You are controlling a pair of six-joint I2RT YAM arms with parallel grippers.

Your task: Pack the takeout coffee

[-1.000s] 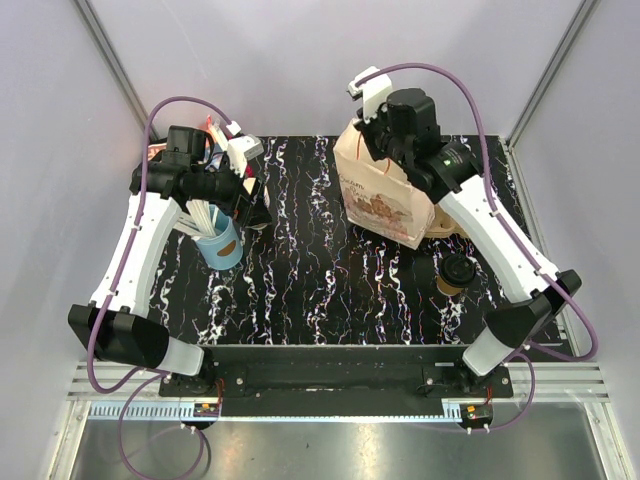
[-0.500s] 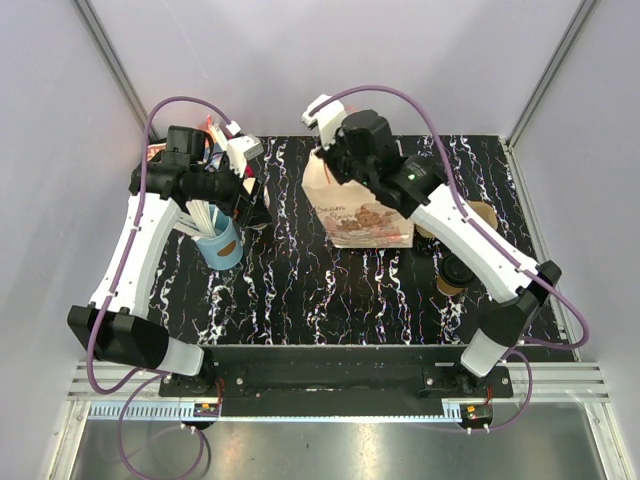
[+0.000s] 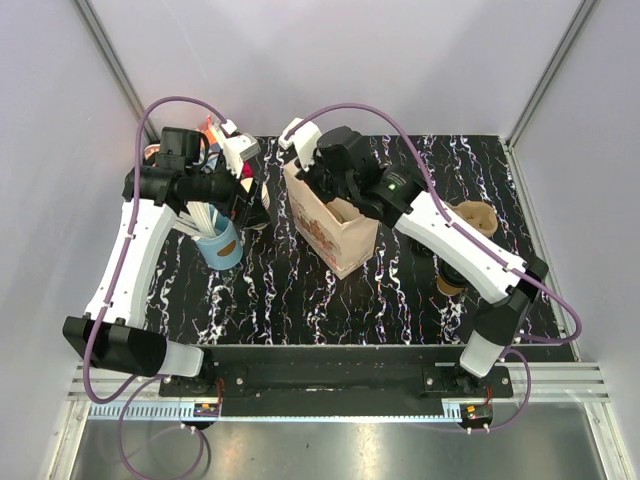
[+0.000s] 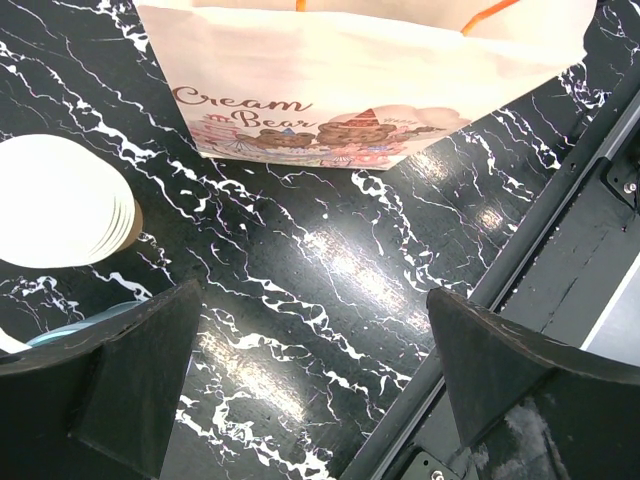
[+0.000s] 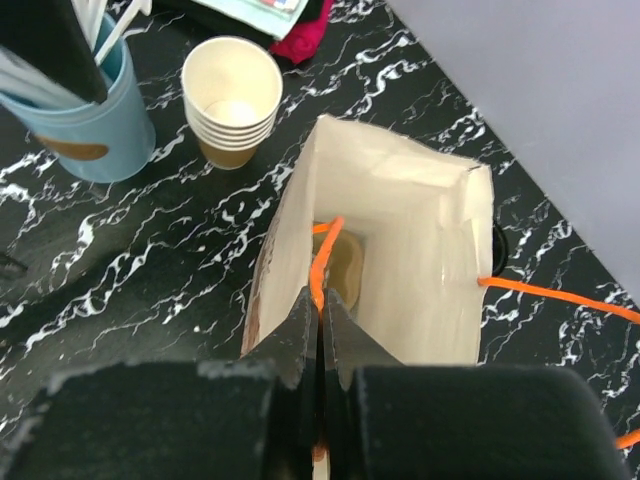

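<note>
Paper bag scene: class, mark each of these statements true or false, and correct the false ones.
1. The right tool is shut on the orange handle of the paper bag. True.
2. The left tool grips the blue cup. False: it is open and holds nothing.
3. The paper bag lies flat on its side. False: it is upright with its mouth open upward.
4. The takeout coffee is inside the bag. False: it stands outside the bag, on the table.
5. A stack of lidless paper cups stands near the blue cup. True.
</note>
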